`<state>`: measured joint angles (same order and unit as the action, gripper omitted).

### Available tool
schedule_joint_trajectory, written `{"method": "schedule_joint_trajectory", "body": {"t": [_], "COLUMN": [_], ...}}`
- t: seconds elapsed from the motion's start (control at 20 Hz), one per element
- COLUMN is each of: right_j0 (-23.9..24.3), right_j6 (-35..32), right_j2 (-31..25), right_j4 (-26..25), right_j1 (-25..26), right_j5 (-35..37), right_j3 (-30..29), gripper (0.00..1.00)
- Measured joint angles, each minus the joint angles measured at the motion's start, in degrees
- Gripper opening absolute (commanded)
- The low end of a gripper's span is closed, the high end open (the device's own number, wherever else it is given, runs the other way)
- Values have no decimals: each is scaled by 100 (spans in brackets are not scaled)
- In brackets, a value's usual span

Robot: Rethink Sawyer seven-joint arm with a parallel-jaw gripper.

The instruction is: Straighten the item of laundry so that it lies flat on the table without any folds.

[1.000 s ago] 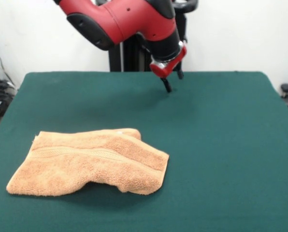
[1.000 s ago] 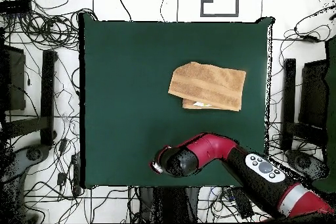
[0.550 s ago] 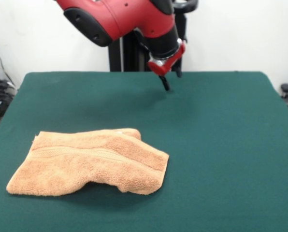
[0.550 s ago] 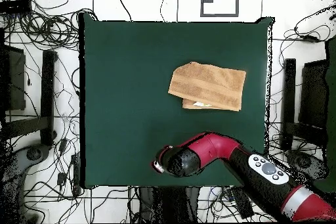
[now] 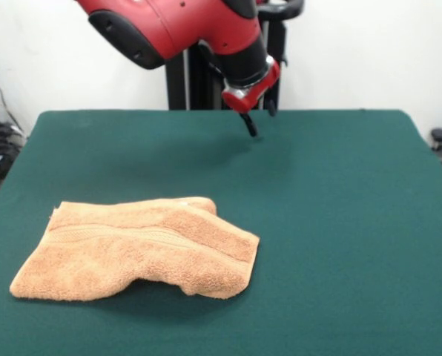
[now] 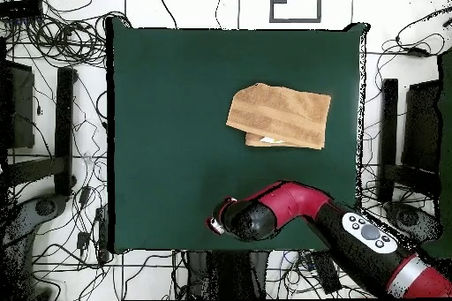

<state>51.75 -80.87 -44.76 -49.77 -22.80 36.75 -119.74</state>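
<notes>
The item of laundry, an orange-tan towel point(image 5: 139, 248), lies folded over on itself at the near left of the green table point(image 5: 340, 222), with a woven band running along its top layer. In the overhead view the towel point(image 6: 279, 116) sits right of the table's point(image 6: 177, 94) middle, a lower layer peeking out along its bottom edge. My gripper point(image 5: 260, 119) hangs open and empty above the far middle of the table, well away from the towel. From above, the red arm point(image 6: 274, 214) ends in the gripper at the table's bottom edge.
Cables and stands surround the table point(image 6: 53, 183) on the floor in the overhead view. A black pedestal column point(image 5: 191, 81) stands behind the far edge.
The arm has drawn back and up a little toward the table's far edge. The towel has not moved.
</notes>
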Motion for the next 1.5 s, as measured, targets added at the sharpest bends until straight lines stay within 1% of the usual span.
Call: {"method": "schedule_joint_trajectory", "body": {"t": [0.3,0.65,0.85,1.2,1.5], "right_j0": [145,291,341,233,-100], "right_j6": [0,0,0,0,0], "right_j2": [-179,-406,-467,-466,-468], "right_j4": [-148,-472,-572,-580,-548], "right_j1": [139,403,496,528,485], "right_j5": [-108,-543,-662,-662,-663], "right_j3": [-14,-65,-111,-115,-115], "gripper": [100,100,100,100,100]}}
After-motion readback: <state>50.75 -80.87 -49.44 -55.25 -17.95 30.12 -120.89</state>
